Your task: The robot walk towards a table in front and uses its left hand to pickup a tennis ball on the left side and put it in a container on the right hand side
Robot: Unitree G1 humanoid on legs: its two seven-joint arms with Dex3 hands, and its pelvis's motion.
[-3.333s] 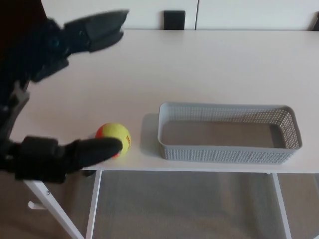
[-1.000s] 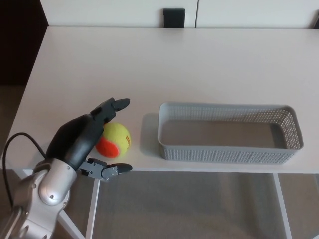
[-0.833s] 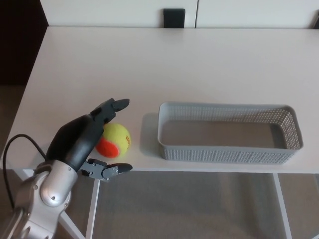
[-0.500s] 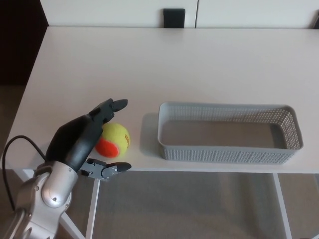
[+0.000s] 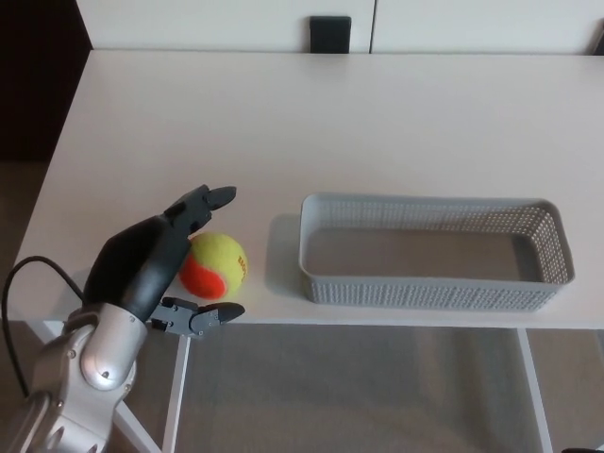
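A yellow and orange tennis ball (image 5: pixel 215 265) rests on the white table (image 5: pixel 311 132) near its front left edge. My left hand (image 5: pixel 156 260) is right beside the ball on its left, open. Its fingers (image 5: pixel 203 204) reach over the ball's far side and the thumb (image 5: pixel 200 316) sticks out below the near side, past the table's edge. The fingers do not close on the ball. A grey mesh basket (image 5: pixel 432 252), long and empty, stands on the table to the right of the ball. My right hand is out of sight.
A black block shows beyond the table's far edge. The table's white legs (image 5: pixel 174 396) and the floor lie below the front edge. A dark cable (image 5: pixel 28 283) loops by my left forearm.
My left hand came down from above to the ball's left side. In the last second it has edged slightly left and away; the ball has not moved.
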